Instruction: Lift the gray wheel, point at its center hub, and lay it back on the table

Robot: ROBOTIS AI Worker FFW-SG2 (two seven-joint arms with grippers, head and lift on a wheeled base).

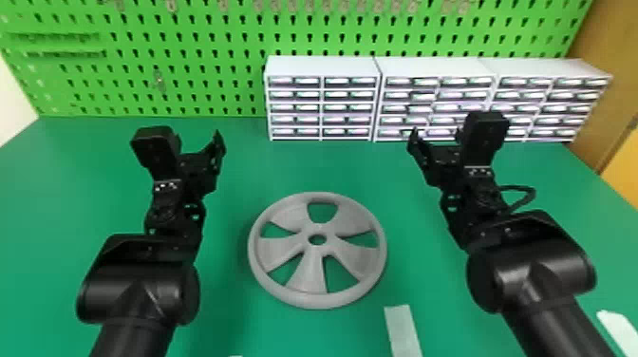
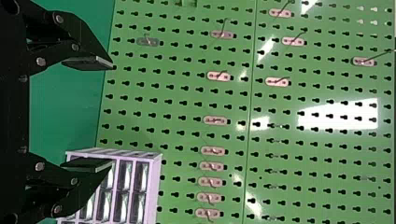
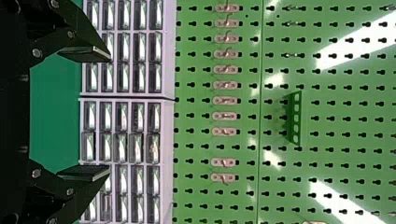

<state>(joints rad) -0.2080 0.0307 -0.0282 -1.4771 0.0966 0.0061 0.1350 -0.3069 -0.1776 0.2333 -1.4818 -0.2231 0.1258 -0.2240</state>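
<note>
The gray wheel (image 1: pixel 311 273) lies flat on the green table, between the two arms, its round center hub (image 1: pixel 317 232) facing up. My left gripper (image 1: pixel 198 142) is held above the table to the wheel's left and farther back. On the other side, my right gripper (image 1: pixel 434 140) is raised beyond the wheel to its right. In the left wrist view the left gripper (image 2: pixel 112 115) stands open, its fingers wide apart with nothing between them. The right gripper (image 3: pixel 110 114) is likewise open and holds nothing in the right wrist view. Neither gripper touches the wheel.
White drawer cabinets (image 1: pixel 323 69) line the table's back edge from the middle to the right, behind the right gripper. A green pegboard (image 1: pixel 190 61) rises behind. A pale strip (image 1: pixel 402 330) lies near the front, right of the wheel, with another pale piece (image 1: pixel 619 327) at the far right.
</note>
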